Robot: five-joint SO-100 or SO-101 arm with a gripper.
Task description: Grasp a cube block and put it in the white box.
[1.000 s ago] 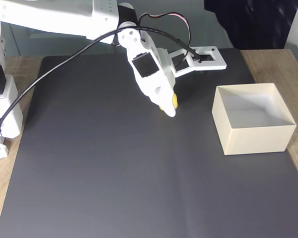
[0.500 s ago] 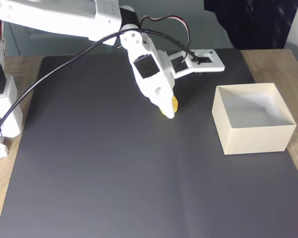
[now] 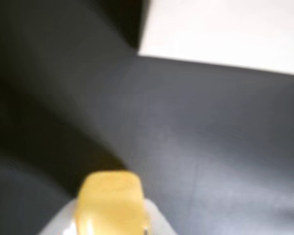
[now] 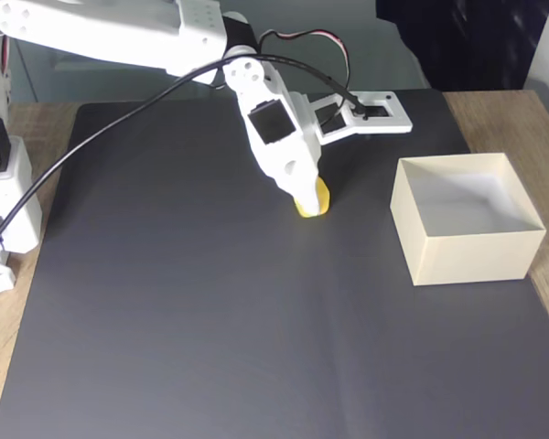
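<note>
Small bright yellow cube block [image 4: 313,200] now more exposed than a second ago, clamped in the white tool [image 4: 311,203], cream-white open box [image 4: 467,256] well apart to the right in the fixed view.

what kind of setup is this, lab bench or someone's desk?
Probably a hobby desk rig: a wooden table under a dark mat, a white printed arm with loose cabling, plus the yellow cube block and white box.

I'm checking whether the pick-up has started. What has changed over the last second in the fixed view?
The tool has lowered slightly, and the cube block between its fingers has come into fuller view below the tip; it seems gripped, though whether it has left the black mat is unclear. The white box has stayed put at the right, empty.
</note>
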